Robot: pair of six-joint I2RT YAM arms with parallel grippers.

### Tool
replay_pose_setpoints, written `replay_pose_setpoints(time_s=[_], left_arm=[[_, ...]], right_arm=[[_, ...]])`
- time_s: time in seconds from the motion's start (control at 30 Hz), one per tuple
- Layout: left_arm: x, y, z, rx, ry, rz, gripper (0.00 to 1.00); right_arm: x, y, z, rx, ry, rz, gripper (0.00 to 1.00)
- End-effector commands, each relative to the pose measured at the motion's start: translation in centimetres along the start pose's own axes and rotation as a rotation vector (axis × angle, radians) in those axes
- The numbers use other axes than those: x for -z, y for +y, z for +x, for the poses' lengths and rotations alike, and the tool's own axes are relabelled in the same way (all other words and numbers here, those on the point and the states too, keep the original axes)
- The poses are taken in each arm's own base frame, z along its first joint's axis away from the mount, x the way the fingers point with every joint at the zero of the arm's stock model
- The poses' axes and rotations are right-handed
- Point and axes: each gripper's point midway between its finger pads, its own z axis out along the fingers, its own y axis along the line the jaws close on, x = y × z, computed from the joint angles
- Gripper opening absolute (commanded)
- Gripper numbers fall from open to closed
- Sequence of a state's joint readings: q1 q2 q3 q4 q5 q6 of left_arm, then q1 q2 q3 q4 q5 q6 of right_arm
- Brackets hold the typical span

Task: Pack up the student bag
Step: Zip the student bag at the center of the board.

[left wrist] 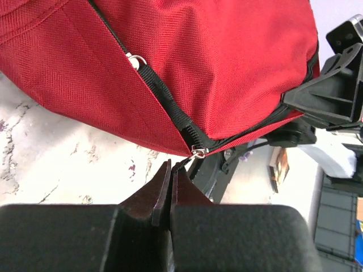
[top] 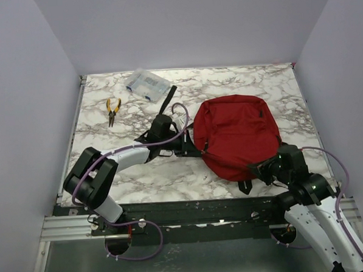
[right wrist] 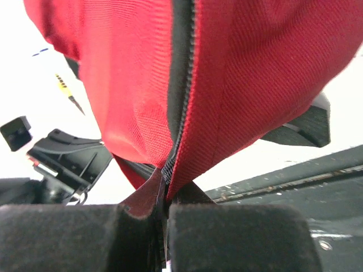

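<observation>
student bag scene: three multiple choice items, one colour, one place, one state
1. What colour is the student bag? A blue; B red; C grey.
2. Where do the pliers lie? A on the bag; B off the near edge; C on the table, left of the bag.
3. How do the right gripper jaws stand? A shut on the bag's edge by the zip; B wide open above it; C shut on the pliers.
Answers: 1 B, red fabric in every view; 2 C, seen in the top view; 3 A, fabric is pinched between them.
</observation>
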State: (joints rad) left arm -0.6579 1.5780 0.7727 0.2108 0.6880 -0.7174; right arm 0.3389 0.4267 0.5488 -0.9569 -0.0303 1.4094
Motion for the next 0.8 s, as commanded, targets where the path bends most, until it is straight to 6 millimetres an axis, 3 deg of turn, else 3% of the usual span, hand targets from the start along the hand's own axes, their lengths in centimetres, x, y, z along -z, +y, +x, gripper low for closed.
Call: replay_pose_setpoints(time_s=[0.0,0.07,0.13,0.17,0.27,0.33,0.47,0.53,0.6,0.77], left_arm=[[1.1,2.2,-3.0,-0.02,-0.032,-0.022,0.0],[0.3,2.1,-3.6,-0.015,-0.015,-0.007,0.0],[-0.3,3.5,-4.5,-0.008,-0.028,-0.063,0.0],[-1.2,4.5,-4.9,0.017,0.004,-0.073,0.0],[-1.1,2.9,-3.4,0.027,0.055,-0.008,0.0],[-1.2,0.6,-1.6,-0.002,0.095,0.041,0.0],[-2.7,-5.0,2.6,-0.076,0.189,0.141,0.0],[-3.8,-6.5,3.8,-0.086,0.212,0.157,0.0],[-5.0,-7.0,4.3,-0.08,0.223,0.171,0.0],[-6.4,-7.3,4.8,-0.038,0.255,0.208,0.0]], right_arm=[[0.1,-0.9,-2.2,0.008,-0.129,0.003,0.01],[0.4,-0.9,-2.6,0.02,-0.15,0.009,0.01],[1.0,-0.7,-3.3,0.042,-0.187,0.013,0.01],[2.5,-0.1,-4.7,0.079,-0.265,0.009,0.01],[3.6,0.3,-5.6,0.101,-0.311,0.013,0.01],[3.5,0.4,-5.7,0.131,-0.315,0.01,0.01],[2.3,0.5,-4.4,0.163,-0.237,0.004,0.53],[2.1,0.8,-2.9,0.181,-0.153,-0.006,0.66],[1.9,0.8,-1.4,0.207,-0.059,0.003,0.73],[0.3,-1.7,1.9,0.186,0.137,0.111,0.75]])
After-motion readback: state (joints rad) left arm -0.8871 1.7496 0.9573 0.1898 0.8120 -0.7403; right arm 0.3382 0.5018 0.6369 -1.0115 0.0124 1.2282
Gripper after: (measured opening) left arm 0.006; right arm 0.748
